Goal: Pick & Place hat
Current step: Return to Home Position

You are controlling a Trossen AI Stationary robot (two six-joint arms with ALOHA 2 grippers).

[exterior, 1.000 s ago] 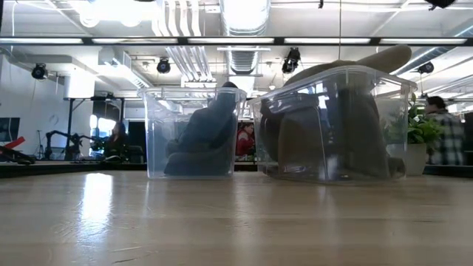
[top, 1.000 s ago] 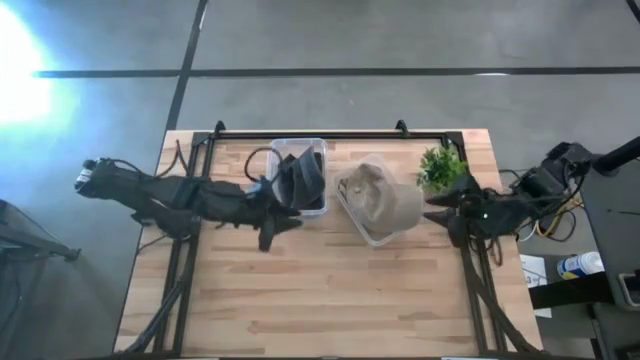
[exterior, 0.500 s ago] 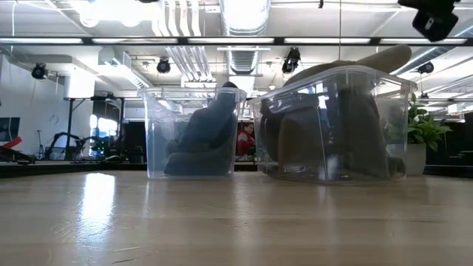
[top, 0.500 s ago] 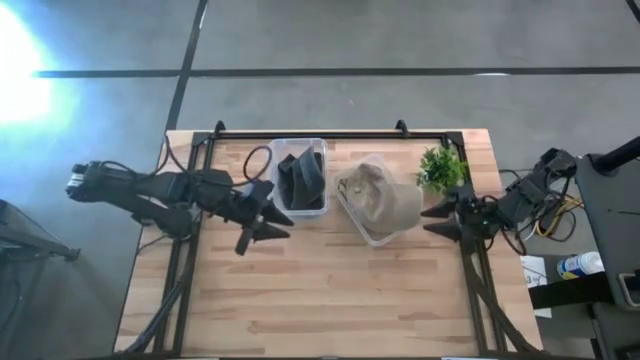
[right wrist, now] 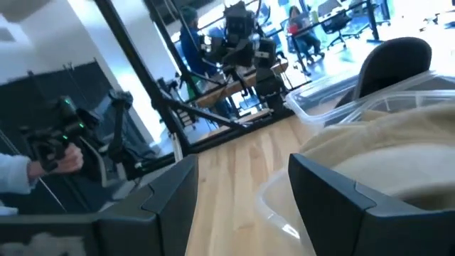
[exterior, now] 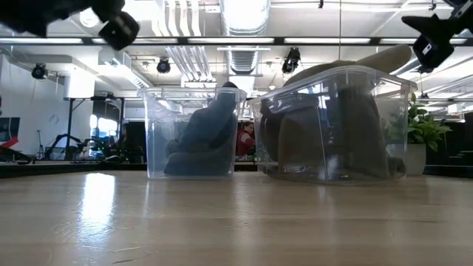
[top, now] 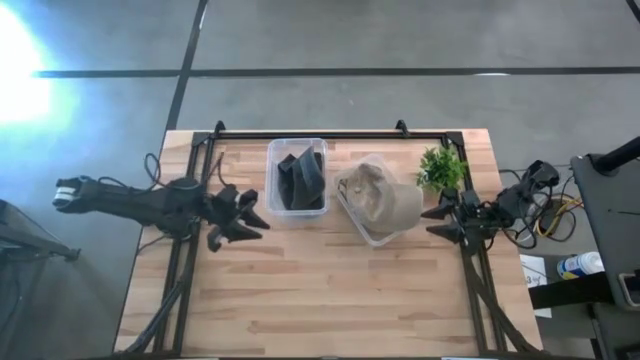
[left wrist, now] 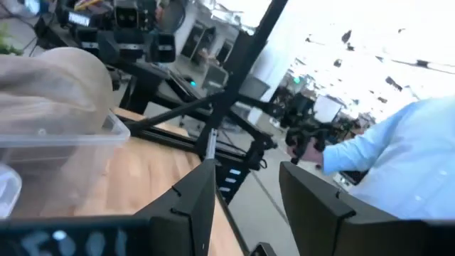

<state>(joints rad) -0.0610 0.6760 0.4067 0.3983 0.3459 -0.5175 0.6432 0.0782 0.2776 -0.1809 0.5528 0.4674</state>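
A black hat (top: pixel 298 180) lies slumped in the left clear bin (top: pixel 272 150); in the low view the black hat (exterior: pixel 201 137) rests on that bin's floor. A tan hat (top: pixel 382 200) fills the right clear bin (top: pixel 372 238), its crown (exterior: pixel 369 60) standing above the rim. My left gripper (top: pixel 243 215) hovers open, left of the black hat's bin, and touches nothing. My right gripper (top: pixel 436 219) hovers open, right of the tan hat's bin. The left wrist view looks past the open left gripper (left wrist: pixel 247 203) at the tan hat (left wrist: pixel 60 78). The right wrist view looks past the open right gripper (right wrist: pixel 242 192) at the tan hat (right wrist: pixel 384 142).
A small potted plant (top: pixel 441 168) stands at the table's far right, just beyond my right gripper. The two bins sit side by side at the far middle. Bare wooden table (top: pixel 320 290) stretches across the near half. People and equipment show in the room beyond.
My left gripper has drawn back from over the black hat's bin toward the table's left edge, and the black hat has stayed in the bin. My right arm has come down a little.
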